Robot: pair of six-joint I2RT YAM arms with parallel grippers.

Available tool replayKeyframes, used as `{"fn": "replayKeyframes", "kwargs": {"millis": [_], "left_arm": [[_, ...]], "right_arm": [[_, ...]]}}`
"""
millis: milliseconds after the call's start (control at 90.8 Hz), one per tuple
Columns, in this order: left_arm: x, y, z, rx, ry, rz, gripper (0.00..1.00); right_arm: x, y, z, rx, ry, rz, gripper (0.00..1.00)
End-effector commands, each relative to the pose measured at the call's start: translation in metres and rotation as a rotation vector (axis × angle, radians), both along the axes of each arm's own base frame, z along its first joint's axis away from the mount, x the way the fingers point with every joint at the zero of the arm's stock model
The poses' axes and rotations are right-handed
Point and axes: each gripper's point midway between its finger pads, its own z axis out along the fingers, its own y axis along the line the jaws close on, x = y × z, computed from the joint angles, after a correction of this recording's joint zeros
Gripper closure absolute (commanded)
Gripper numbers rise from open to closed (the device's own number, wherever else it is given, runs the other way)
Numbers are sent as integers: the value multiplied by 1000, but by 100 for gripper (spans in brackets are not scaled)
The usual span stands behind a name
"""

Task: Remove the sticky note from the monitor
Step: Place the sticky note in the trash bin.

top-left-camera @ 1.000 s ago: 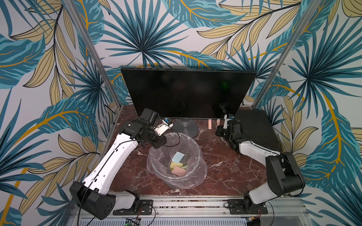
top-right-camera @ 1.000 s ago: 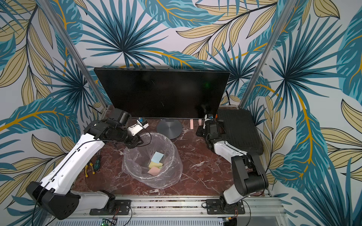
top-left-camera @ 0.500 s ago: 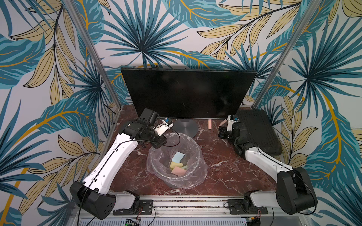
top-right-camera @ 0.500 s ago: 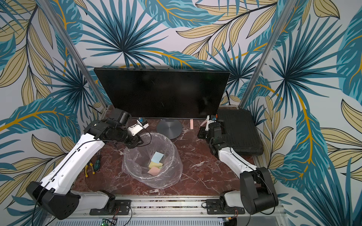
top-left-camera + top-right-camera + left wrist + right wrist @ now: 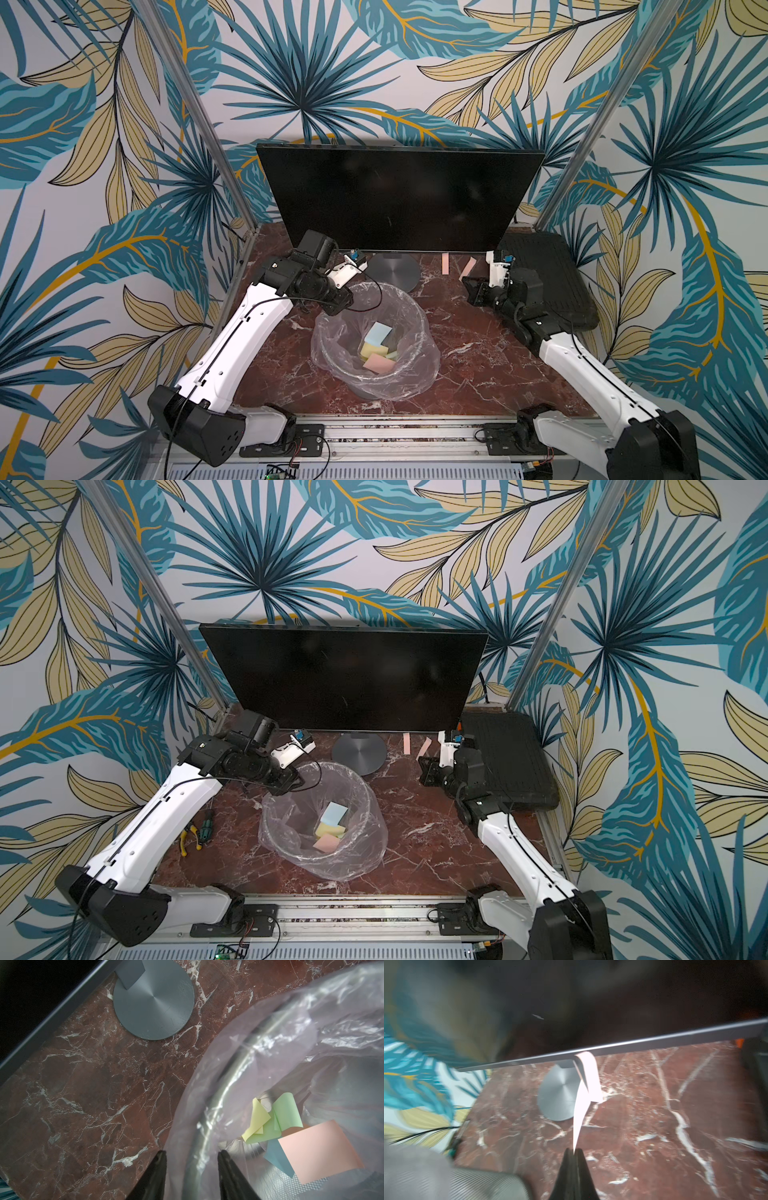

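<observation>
The monitor (image 5: 399,199) stands at the back on its round grey base (image 5: 392,270). One pink sticky note (image 5: 445,263) hangs from its lower bezel, seen also in the right wrist view (image 5: 588,1068). My right gripper (image 5: 468,283) is shut on a second pink sticky note (image 5: 468,268), held just in front of and below the bezel; the closed jaws (image 5: 574,1150) pinch its thin edge (image 5: 579,1118). My left gripper (image 5: 345,303) sits at the bin's near-left rim, its fingers (image 5: 192,1155) part open and holding nothing.
A clear-lined bin (image 5: 424,332) in the middle holds several coloured notes (image 5: 378,334). A black ribbed case (image 5: 544,282) lies at the right behind the right arm. Pliers and a screwdriver (image 5: 195,833) lie at the left. Metal posts flank the monitor.
My right gripper has drawn back from under the monitor's bezel toward the front, taking a pink note with it, and its arm has swung out to the right. The left arm has not moved.
</observation>
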Motion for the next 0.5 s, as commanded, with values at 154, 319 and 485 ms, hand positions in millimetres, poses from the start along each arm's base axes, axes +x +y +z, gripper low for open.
{"fn": "replayKeyframes", "kwargs": {"millis": [154, 319, 485], "left_arm": [[-1, -2, 3, -17, 0, 3, 56], [-1, -1, 3, -15, -1, 4, 56], [-1, -1, 1, -14, 3, 6, 56]], "right_arm": [[-56, 35, 67, 112, -34, 249, 100], [-82, 63, 99, 101, -43, 382, 100], [-103, 97, 115, 23, -45, 503, 100]]}}
